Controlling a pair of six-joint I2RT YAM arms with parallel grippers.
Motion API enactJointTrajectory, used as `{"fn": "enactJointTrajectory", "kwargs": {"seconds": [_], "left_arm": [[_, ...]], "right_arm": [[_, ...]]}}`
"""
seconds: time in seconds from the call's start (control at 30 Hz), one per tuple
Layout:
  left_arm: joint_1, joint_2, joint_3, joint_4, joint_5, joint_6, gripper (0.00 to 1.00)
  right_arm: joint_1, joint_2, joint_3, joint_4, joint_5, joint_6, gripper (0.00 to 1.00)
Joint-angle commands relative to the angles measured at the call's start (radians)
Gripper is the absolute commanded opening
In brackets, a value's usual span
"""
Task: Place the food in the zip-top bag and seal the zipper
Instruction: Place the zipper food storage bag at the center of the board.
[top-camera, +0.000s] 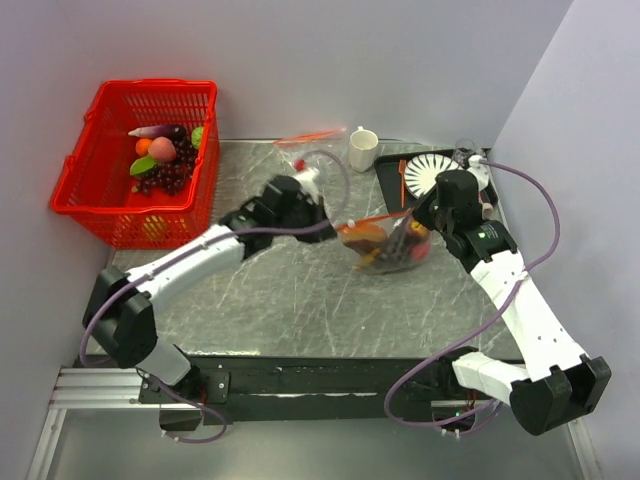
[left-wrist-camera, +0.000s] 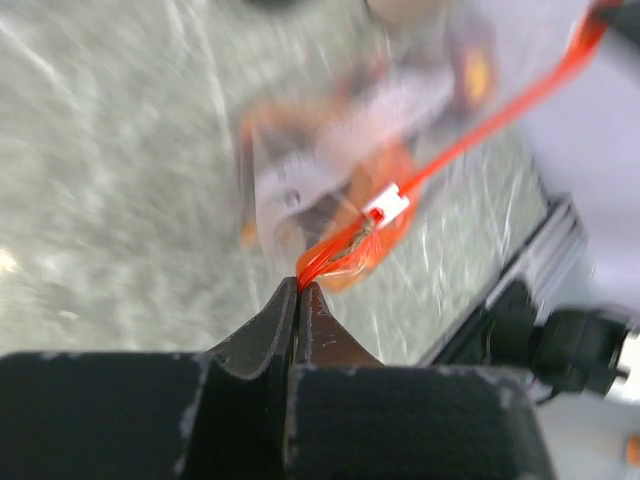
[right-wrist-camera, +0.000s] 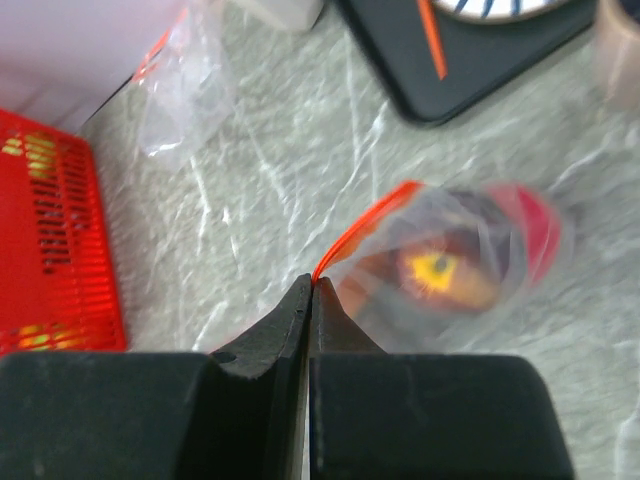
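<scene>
Bag (top-camera: 392, 250) is hanging stretched between the left fingers (left-wrist-camera: 302, 290) and the right fingers (right-wrist-camera: 312, 285). Its long axis is running straight from one pair to the other, and its mouth edge is facing upward. The zipper (top-camera: 380, 217) is stretching taut along that top edge as a thin orange-red line, with one end at each pair. A small white slider (left-wrist-camera: 386, 205) is sitting on the strip just beyond the left fingers; anything printed on it is too blurred to read.

The left fingers are pressing fully together, pinching their end of the zipper at the very tips. The right fingers are pressing together the same way, nipping the opposite end.

Below the strip, the clear body is sagging toward the tabletop (top-camera: 280, 290); whether it is touching cannot be told. Inside, an orange-brown piece (top-camera: 362, 237) is lying nearest the left fingers. A red fruit (top-camera: 421, 237) is sitting under the right fingers, and dark grapes (top-camera: 395, 258) are lying between them.
</scene>
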Motion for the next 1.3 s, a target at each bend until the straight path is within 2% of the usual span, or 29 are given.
{"fn": "enactJointTrajectory", "kwargs": {"seconds": [0.0, 0.07, 0.2, 0.33, 0.47, 0.53, 0.57, 0.6, 0.63, 0.67, 0.77, 0.9, 1.1, 1.17, 1.27], "left_arm": [[0.103, -0.007, 0.142, -0.068, 0.055, 0.057, 0.01], [0.14, 0.049, 0.211, -0.098, 0.069, 0.064, 0.01], [0.207, 0.134, 0.267, -0.073, 0.12, 0.051, 0.01], [0.244, 0.206, 0.308, -0.047, 0.112, 0.052, 0.01], [0.274, 0.283, 0.401, -0.041, 0.111, 0.058, 0.01], [0.283, 0.329, 0.453, -0.041, 0.092, 0.066, 0.02], [0.284, 0.344, 0.471, -0.039, 0.094, 0.069, 0.19], [0.29, 0.356, 0.487, -0.039, 0.098, 0.071, 0.31], [0.292, 0.372, 0.512, -0.038, 0.103, 0.069, 0.41], [0.292, 0.373, 0.523, -0.039, 0.103, 0.069, 0.57], [0.294, 0.334, 0.524, -0.039, 0.083, 0.071, 0.78], [0.294, 0.228, 0.483, -0.072, 0.039, 0.086, 0.82], [0.294, -0.048, 0.244, -0.055, -0.003, 0.051, 0.88], [0.294, -0.142, 0.175, -0.084, -0.043, 0.052, 0.91], [0.294, -0.235, 0.118, -0.14, -0.063, 0.064, 0.91]], "right_arm": [[0.0, 0.029, 0.054, 0.012, 0.077, 0.06, 0.04], [0.0, 0.052, 0.059, 0.019, 0.07, 0.079, 0.04], [-0.009, 0.145, 0.079, 0.058, 0.021, 0.102, 0.03], [-0.029, 0.215, 0.102, 0.119, -0.005, 0.117, 0.03], [-0.049, 0.293, 0.151, 0.177, 0.004, 0.11, 0.16], [-0.063, 0.32, 0.174, 0.191, 0.007, 0.093, 0.37], [-0.067, 0.343, 0.202, 0.196, 0.007, 0.087, 0.5], [-0.069, 0.354, 0.219, 0.193, 0.014, 0.079, 0.66], [-0.07, 0.362, 0.238, 0.187, 0.021, 0.049, 0.71], [-0.07, 0.363, 0.269, 0.181, 0.021, 0.03, 0.73], [-0.07, 0.321, 0.288, 0.196, 0.021, -0.039, 0.78], [-0.07, 0.218, 0.251, 0.234, -0.048, -0.137, 0.79], [-0.07, 0.009, 0.064, 0.325, -0.26, -0.231, 0.8], [-0.07, -0.053, 0.0, 0.329, -0.269, -0.22, 0.85], [-0.072, -0.113, -0.056, 0.302, -0.282, -0.219, 0.94]]}}
